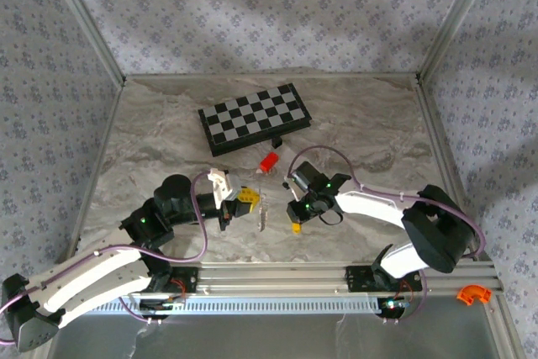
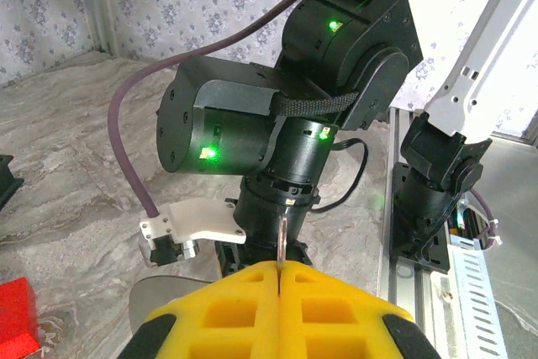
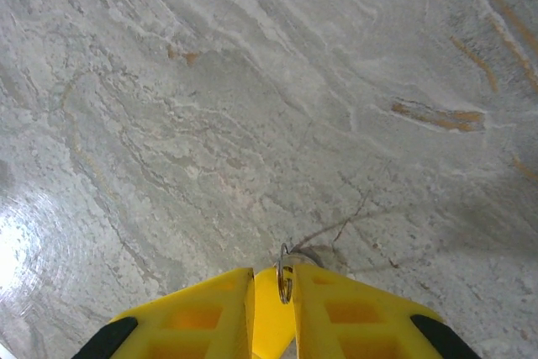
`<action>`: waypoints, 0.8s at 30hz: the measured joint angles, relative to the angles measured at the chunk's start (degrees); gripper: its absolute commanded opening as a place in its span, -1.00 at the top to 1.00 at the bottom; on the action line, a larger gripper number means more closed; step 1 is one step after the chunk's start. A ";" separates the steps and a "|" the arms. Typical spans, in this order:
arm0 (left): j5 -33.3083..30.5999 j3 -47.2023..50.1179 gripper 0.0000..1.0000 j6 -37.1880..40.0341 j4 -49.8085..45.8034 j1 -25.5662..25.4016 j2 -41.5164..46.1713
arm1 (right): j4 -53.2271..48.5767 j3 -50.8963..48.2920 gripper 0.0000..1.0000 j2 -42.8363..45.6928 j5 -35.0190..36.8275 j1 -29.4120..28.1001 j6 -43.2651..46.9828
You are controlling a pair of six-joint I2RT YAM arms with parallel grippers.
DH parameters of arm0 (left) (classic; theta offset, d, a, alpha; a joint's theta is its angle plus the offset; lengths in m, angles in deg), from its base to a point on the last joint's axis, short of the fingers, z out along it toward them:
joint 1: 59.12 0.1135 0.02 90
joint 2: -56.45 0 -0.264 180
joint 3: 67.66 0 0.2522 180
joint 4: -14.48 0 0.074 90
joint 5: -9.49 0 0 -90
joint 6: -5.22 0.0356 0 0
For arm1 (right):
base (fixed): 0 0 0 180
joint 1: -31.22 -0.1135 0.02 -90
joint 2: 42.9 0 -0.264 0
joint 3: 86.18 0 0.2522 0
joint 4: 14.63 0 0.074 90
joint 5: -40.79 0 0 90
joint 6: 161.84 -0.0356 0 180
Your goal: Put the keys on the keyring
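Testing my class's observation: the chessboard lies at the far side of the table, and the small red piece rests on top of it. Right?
No. The chessboard lies at the far side of the table, but the small red piece rests on the table just in front of it, as the top external view shows.

You have the chessboard (image 1: pixel 255 118) at the back of the table (image 1: pixel 370 124), a small block (image 1: pixel 269 162) just before it, and the left gripper (image 1: pixel 250 197) and right gripper (image 1: pixel 296 225) side by side nearer you.

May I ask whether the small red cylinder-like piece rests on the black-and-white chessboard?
No, the red piece lies on the marbled tabletop, just off the near edge of the chessboard.
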 measured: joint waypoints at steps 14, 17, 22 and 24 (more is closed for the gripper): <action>0.02 0.00 1.00 -0.02 0.02 0.02 0.00 | 0.59 -0.11 0.74 -1.07 -0.39 0.26 0.02; 0.11 0.00 1.00 -0.02 0.02 0.04 0.00 | 0.61 -0.11 0.77 -1.07 -0.39 0.48 0.04; 0.22 0.00 1.00 -0.02 0.02 0.07 0.00 | 0.68 -0.11 0.74 -1.18 -0.39 0.48 0.04; 0.22 0.00 1.00 -0.02 0.02 0.07 0.00 | 0.79 -0.11 0.70 -1.38 -0.39 0.48 0.07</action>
